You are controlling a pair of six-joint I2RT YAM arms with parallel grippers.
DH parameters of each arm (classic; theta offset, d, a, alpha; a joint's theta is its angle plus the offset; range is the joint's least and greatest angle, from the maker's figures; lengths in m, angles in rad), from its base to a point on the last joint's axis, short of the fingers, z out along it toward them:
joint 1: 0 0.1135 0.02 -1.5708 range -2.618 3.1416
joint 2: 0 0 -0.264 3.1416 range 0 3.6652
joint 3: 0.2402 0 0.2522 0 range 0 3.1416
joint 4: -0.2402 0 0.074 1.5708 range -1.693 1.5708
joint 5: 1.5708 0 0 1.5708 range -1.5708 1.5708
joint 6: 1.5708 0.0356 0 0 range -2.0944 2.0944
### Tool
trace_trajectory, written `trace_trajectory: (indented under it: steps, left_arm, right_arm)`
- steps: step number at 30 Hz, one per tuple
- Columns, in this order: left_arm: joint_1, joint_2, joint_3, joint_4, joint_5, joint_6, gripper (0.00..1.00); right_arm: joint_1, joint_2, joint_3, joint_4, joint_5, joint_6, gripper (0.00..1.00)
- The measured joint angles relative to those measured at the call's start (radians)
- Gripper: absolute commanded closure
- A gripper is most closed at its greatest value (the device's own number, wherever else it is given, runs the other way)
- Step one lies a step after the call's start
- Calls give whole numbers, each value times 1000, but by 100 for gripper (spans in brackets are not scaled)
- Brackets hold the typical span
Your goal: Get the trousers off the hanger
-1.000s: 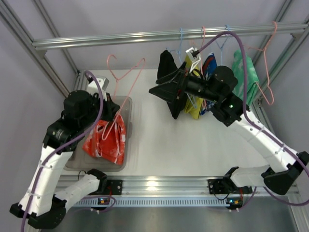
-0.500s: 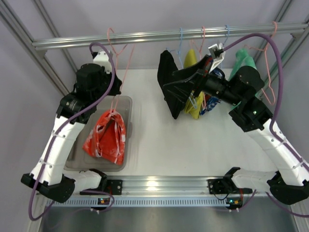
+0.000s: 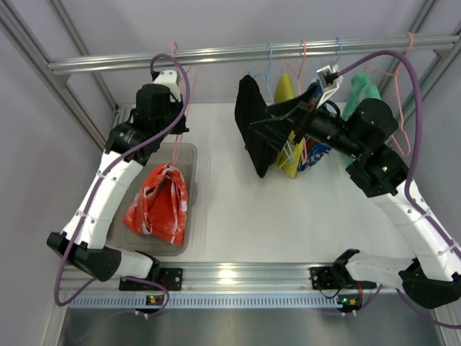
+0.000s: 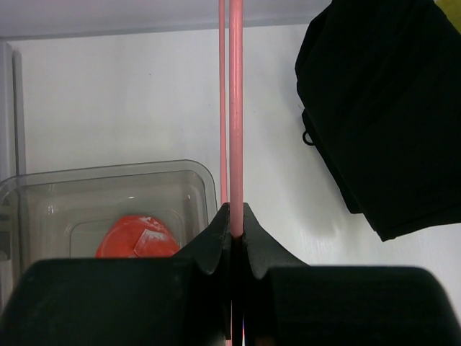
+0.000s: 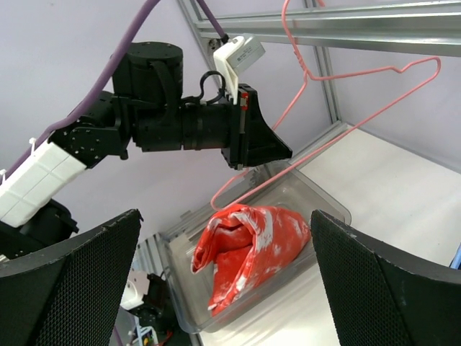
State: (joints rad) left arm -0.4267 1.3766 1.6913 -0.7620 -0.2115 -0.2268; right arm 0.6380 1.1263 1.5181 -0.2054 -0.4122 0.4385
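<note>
Left gripper (image 4: 232, 216) clamps the pink hanger (image 4: 235, 108); its low corner hangs just above the trousers (image 3: 162, 202) in the left-edge clear bin (image 3: 191, 155). Right gripper (image 5: 225, 216) gapes wide.

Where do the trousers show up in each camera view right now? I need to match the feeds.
Top external: the trousers lie left of centre.
Left wrist: lower left, only a red-orange patch shows.
Right wrist: bottom centre.
Shared landmark: the clear bin holding them, seen in all three.

Pale lilac walls (image 3: 32, 144), aluminium rail (image 3: 238, 54) overhead, white tabletop (image 3: 238, 209), extruded frame (image 3: 238, 277) along near edge
</note>
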Motion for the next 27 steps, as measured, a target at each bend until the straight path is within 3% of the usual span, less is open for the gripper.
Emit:
trace_trajectory:
  steps: [6, 8, 9, 11, 13, 19, 27]
  left_arm:
    - [18, 27, 0, -3, 14, -10, 98]
    - [27, 31, -1, -3, 24, -11, 78]
    - [32, 33, -5, 0, 32, -13, 50]
    - [39, 32, -21, 8, 44, -14, 22]
    - [43, 26, -45, 16, 61, -8, 1]
    - [52, -56, -132, 30, 143, -5, 1]
    - [80, -282, -172, 32, 267, 40, 1]
  right_arm:
    - [-13, -19, -26, -8, -1, 3, 1]
    - [-16, -26, -36, -10, -2, 5, 0]
    - [-20, -31, -42, -11, -3, 6, 1]
    - [-25, -40, -54, -13, -3, 8, 1]
    - [-31, -47, -63, -13, -4, 8, 0]
    - [-40, -76, -87, -21, 9, 6, 0]
    - [-49, -185, -151, -42, 95, -48, 1]
